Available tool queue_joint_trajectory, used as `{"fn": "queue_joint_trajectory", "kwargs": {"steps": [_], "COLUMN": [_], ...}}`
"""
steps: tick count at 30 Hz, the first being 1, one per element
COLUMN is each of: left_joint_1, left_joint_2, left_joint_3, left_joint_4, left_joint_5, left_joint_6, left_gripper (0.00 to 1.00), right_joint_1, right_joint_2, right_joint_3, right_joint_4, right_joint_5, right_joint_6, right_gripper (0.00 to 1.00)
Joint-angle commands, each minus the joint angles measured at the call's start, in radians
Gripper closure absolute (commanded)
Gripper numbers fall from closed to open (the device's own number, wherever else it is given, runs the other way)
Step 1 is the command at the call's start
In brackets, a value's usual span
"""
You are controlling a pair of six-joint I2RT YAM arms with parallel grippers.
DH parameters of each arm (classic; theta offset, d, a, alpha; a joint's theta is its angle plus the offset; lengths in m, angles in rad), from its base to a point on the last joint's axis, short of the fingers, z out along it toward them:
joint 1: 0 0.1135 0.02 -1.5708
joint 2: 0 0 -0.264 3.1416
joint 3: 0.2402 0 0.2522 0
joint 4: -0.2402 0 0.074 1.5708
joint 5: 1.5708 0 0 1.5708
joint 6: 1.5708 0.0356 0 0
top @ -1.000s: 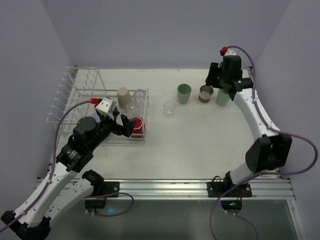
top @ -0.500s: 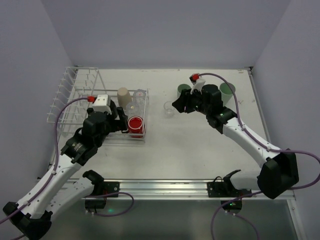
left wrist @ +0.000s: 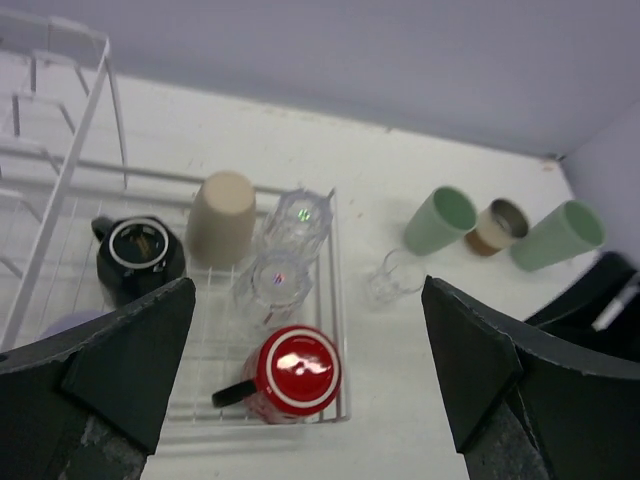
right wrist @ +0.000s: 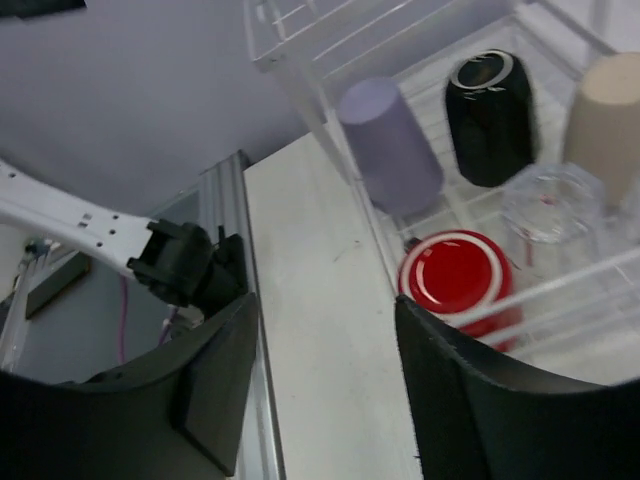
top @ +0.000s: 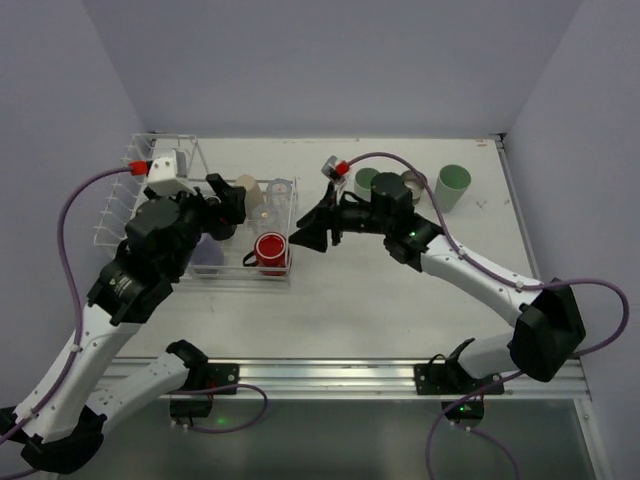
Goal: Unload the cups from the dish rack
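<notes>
The white wire dish rack (top: 135, 195) stands at the far left. Its low basket holds an upside-down red mug (top: 270, 248), a beige cup (top: 247, 192), two clear cups (top: 280, 190), a black mug (left wrist: 140, 255) and a lavender cup (top: 207, 255). My left gripper (top: 222, 200) is open and empty, held above the basket. My right gripper (top: 312, 232) is open and empty, just right of the basket near the red mug (right wrist: 460, 275). Two mint green cups (top: 367, 182) (top: 452, 186), a brown cup (top: 412, 185) and a clear cup (left wrist: 395, 280) stand on the table.
The rack's tall prongs (left wrist: 60, 60) rise at the far left. The unloaded cups line the table's back right. The metal rail (top: 400, 375) with the arm bases runs along the near edge. Walls close in the left, back and right.
My right arm swung from the far-right cups leftward across the table to the basket's right side. My left gripper lifted and pulled back from the red mug toward the rack's back.
</notes>
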Motion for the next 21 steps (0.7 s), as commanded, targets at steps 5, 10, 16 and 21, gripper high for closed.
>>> {"fn": "queue_joint_trajectory", "kwargs": {"steps": [5, 10, 16, 21], "left_joint_1": [-0.006, -0.006, -0.006, -0.006], "left_joint_2": [-0.100, -0.136, -0.170, -0.211], "left_joint_3": [0.124, 0.062, 0.019, -0.051], "left_joint_4": [0.109, 0.161, 0.243, 0.297], "left_joint_5": [0.092, 0.119, 0.222, 0.242], "left_joint_6": [0.093, 0.142, 0.168, 0.203], "left_gripper": [0.00, 0.00, 0.00, 0.00], "right_joint_1": [0.202, 0.260, 0.307, 0.335], "right_joint_2": [0.245, 0.420, 0.621, 0.730], "right_joint_3": [0.272, 0.448, 0.664, 0.779], "right_joint_4": [0.020, -0.040, -0.113, -0.121], "right_joint_5": [0.084, 0.187, 0.333, 0.404], "right_joint_6": [-0.190, -0.234, -0.287, -0.300], "right_gripper": [0.15, 0.05, 0.02, 0.01]}}
